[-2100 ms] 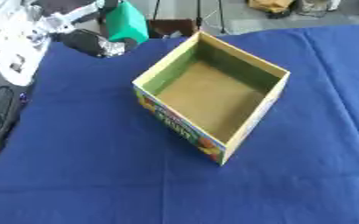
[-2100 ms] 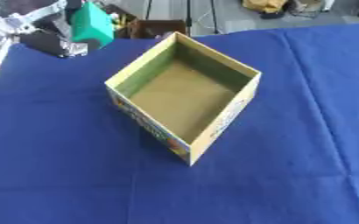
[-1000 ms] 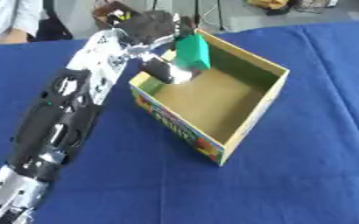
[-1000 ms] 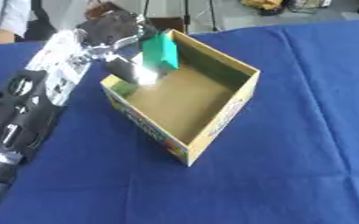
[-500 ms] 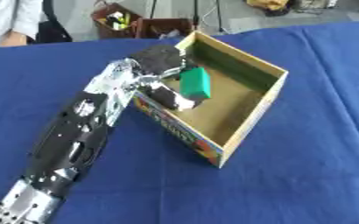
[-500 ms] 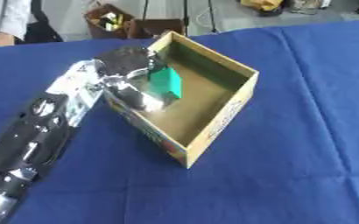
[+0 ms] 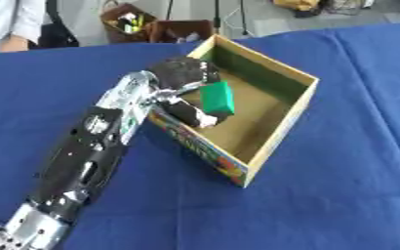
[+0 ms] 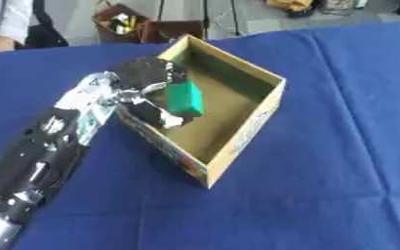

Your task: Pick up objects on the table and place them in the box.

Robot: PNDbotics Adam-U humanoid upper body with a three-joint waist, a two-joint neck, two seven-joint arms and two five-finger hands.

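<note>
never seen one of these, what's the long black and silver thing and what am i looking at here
That is the left arm of a humanoid robot that a person steers. Both pictures come from a stereo camera in its head, looking down, so they nearly match. On the blue tablecloth stands an open cardboard box with colourful printed sides. The robot's left hand reaches over the box's near wall, fingers curled round a small green block held inside the box. The right hand is not in view.

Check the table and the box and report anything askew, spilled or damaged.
Nothing looks spilled or damaged. The box sits turned at an angle on the blue table, upright and intact. The left hand holds a green block over the box's inside, not yet set down. That fits the task.
</note>
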